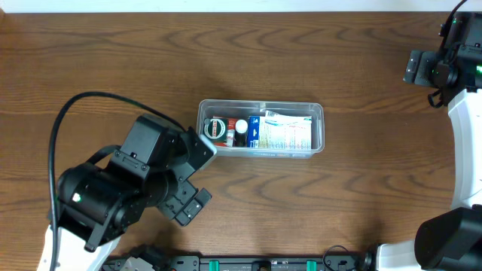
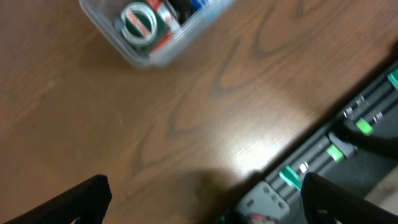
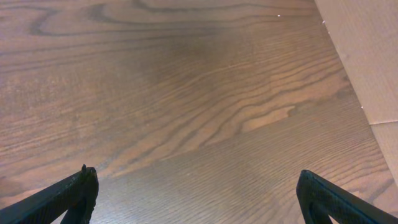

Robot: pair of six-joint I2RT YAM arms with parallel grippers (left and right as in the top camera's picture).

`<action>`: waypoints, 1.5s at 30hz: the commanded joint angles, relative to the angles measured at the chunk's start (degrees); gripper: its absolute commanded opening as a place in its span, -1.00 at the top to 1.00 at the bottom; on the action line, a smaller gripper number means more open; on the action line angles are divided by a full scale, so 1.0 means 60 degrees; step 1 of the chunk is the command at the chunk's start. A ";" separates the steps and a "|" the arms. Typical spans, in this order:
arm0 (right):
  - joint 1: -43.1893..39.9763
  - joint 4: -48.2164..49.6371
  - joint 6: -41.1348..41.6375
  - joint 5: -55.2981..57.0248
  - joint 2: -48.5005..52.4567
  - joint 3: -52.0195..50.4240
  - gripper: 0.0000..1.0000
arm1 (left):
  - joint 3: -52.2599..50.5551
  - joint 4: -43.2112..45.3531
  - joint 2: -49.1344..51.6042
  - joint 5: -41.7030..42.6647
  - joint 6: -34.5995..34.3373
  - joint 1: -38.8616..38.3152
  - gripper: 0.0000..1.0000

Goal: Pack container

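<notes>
The clear plastic container sits at the table's middle. It holds a roll of green-and-red tape, small bottles and a white printed packet. Its left end with the tape roll also shows in the left wrist view. My left gripper is open and empty, below and left of the container, near the table's front edge. In its own view its fingers spread wide over wood and a black rail. My right gripper is open and empty over bare wood at the far right.
A black rail with green clips runs along the table's front edge. The left arm's black cable loops over the left side of the table. A pale panel borders the table at the right.
</notes>
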 commanded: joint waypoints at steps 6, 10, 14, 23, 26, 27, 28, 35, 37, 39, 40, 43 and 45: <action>-0.0040 -0.0011 0.0135 0.0004 0.0007 0.0000 -0.98 | -0.1126 0.0896 -0.0499 -0.0015 -0.0459 0.0102 -0.96; -0.0040 -0.0011 0.0135 0.0004 0.0007 0.0000 -0.98 | -0.2328 0.2565 -0.1086 -0.0022 -0.0448 0.0517 -0.96; -0.0040 -0.0011 0.0135 0.0004 0.0007 0.0000 -0.98 | -0.4087 0.4309 -0.1938 -0.0095 -0.0401 0.1038 -0.96; -0.0040 -0.0011 0.0135 0.0004 0.0007 0.0000 -0.98 | -0.8040 0.8717 -0.4583 -0.0076 -0.0382 0.2805 -0.96; -0.0040 -0.0011 0.0135 0.0004 0.0007 0.0000 -0.99 | -0.8867 0.9664 -0.5413 -0.0076 -0.0386 0.3359 -0.96; -0.0040 -0.0011 0.0135 0.0004 0.0007 0.0000 -0.98 | -0.9052 0.9879 -0.5635 -0.0076 -0.0386 0.3508 -0.96; -0.0040 -0.0011 0.0135 0.0000 0.0007 0.0000 -0.99 | -0.9209 1.0069 -0.5847 -0.0076 -0.0382 0.3650 -0.96; -0.0040 -0.0011 0.0135 0.0004 0.0007 0.0000 -0.99 | -0.9992 1.1362 -0.6991 -0.0040 -0.0382 0.4506 -0.96; -0.0040 -0.0011 0.0135 0.0004 0.0007 0.0000 -0.98 | -1.0178 1.1730 -0.7187 -0.0004 -0.0386 0.4692 -0.96; -0.0040 -0.0011 0.0135 0.0004 0.0007 0.0000 -0.99 | -1.0386 1.2207 -0.7377 -0.0004 -0.0386 0.4834 -0.96; -0.0040 -0.0011 0.0135 0.0004 0.0007 0.0000 -0.98 | -1.0484 1.2426 -0.7461 0.0000 -0.0386 0.4878 -0.96; -0.0040 -0.0011 0.0135 0.0004 0.0007 0.0000 -0.98 | -1.0790 1.3074 -0.7672 0.0036 -0.0386 0.4951 -0.96; -0.0040 -0.0011 0.0135 0.0004 0.0007 0.0000 -0.98 | -1.1052 1.3540 -0.7788 0.0208 -0.0386 0.4976 -0.96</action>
